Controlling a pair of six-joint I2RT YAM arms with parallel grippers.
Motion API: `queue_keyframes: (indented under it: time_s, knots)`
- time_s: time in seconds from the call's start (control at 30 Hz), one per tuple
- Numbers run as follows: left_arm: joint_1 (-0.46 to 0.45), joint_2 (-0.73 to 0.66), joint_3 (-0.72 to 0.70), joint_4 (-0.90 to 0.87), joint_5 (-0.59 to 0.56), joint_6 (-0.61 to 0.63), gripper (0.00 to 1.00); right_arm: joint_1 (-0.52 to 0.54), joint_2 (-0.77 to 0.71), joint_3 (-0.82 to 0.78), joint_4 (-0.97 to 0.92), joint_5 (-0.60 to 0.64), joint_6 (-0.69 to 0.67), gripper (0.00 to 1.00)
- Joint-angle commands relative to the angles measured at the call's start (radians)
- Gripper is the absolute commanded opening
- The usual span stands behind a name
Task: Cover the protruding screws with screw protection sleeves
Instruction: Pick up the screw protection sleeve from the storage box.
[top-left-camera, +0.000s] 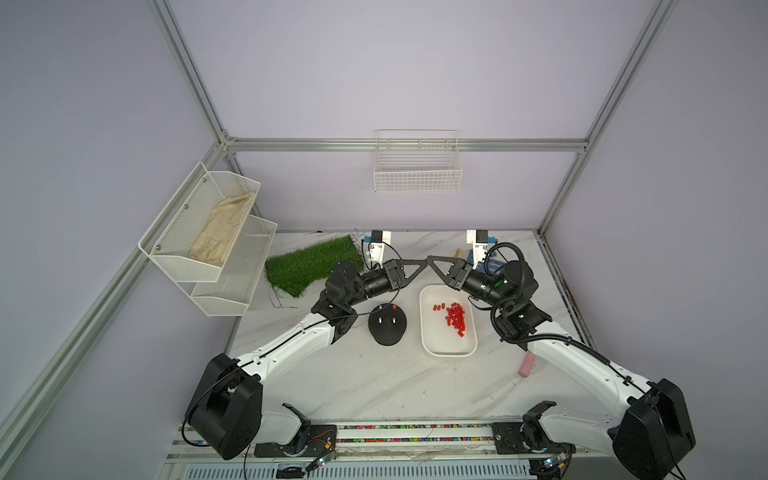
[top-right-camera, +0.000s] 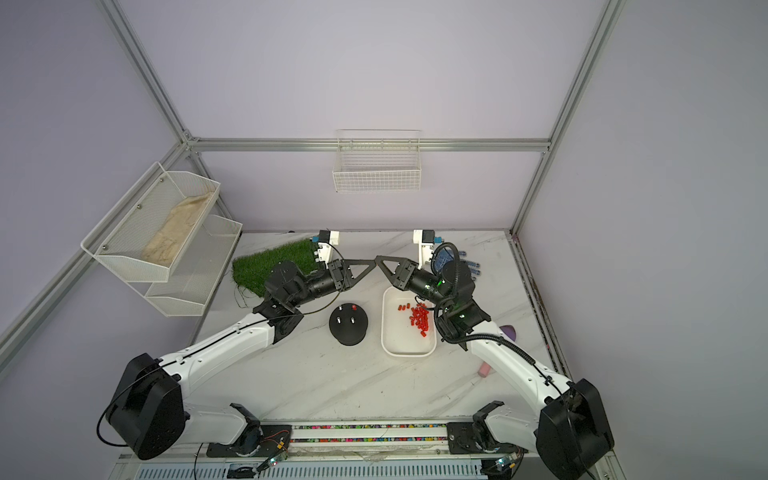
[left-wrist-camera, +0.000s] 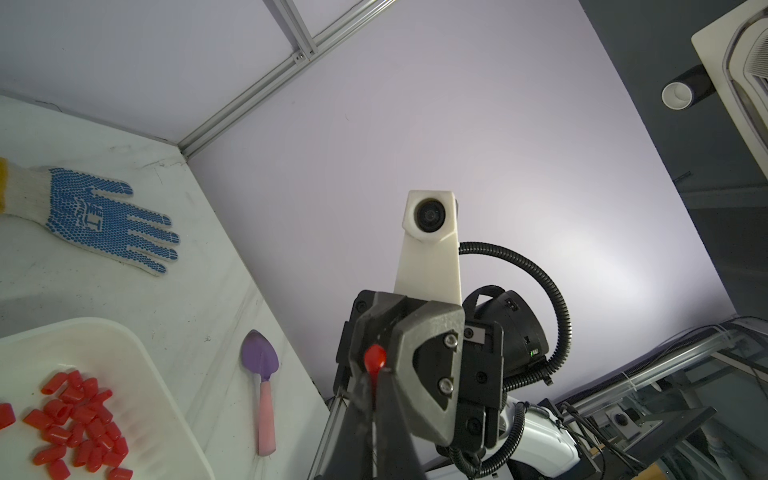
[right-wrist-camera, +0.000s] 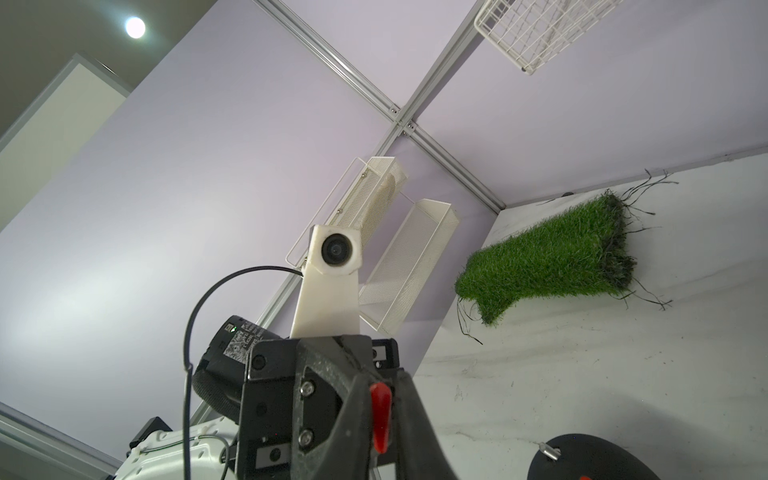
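Pinches one sleeve (left-wrist-camera: 375, 358) in left hand (top-left-camera: 420, 266) and right hand (top-left-camera: 432, 261) alike, tip to tip above worktop (top-left-camera: 374, 386). Shows screws (top-left-camera: 380, 321) on dome (top-left-camera: 387, 336) nearby, rear-left one barely legible.

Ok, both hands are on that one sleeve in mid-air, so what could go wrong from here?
1. The red sleeve is pinched tip to tip between the left hand and right hand, apparently beyond the white tray's far rim; a mistimed release could drop it onto the table.
2. Only a short end pokes out of the grip, so it may sit tilted and miss a bare screw on the black dome.
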Motion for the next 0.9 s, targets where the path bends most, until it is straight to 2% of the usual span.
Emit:
queue_keyframes:
  time_s: [0.0, 0.13, 0.23, 0.4, 0.5, 0.7, 0.87]
  knots:
    - [-0.007, -0.008, 0.024, 0.038, 0.022, 0.027, 0.0, 0.006, 0.006, 0.005, -0.015, -0.018, -0.007, 0.19]
    - [0.001, -0.025, 0.034, -0.036, 0.034, 0.073, 0.0, 0.0, -0.016, 0.038, -0.1, -0.019, -0.055, 0.28]
    - [0.02, -0.045, 0.043, -0.12, 0.07, 0.122, 0.0, -0.041, -0.025, 0.082, -0.202, -0.052, -0.098, 0.28]
    - [0.077, -0.086, 0.068, -0.342, 0.163, 0.255, 0.0, -0.155, 0.001, 0.188, -0.374, -0.233, -0.167, 0.24]
    - [0.119, -0.109, 0.083, -0.445, 0.24, 0.324, 0.0, -0.182, 0.051, 0.31, -0.589, -0.337, -0.299, 0.23]
    - [0.175, -0.127, 0.116, -0.537, 0.398, 0.406, 0.0, -0.183, 0.147, 0.507, -0.989, -0.491, -0.562, 0.23]
    - [0.176, -0.113, 0.147, -0.54, 0.475, 0.407, 0.0, -0.165, 0.183, 0.546, -1.092, -0.518, -0.63, 0.23]
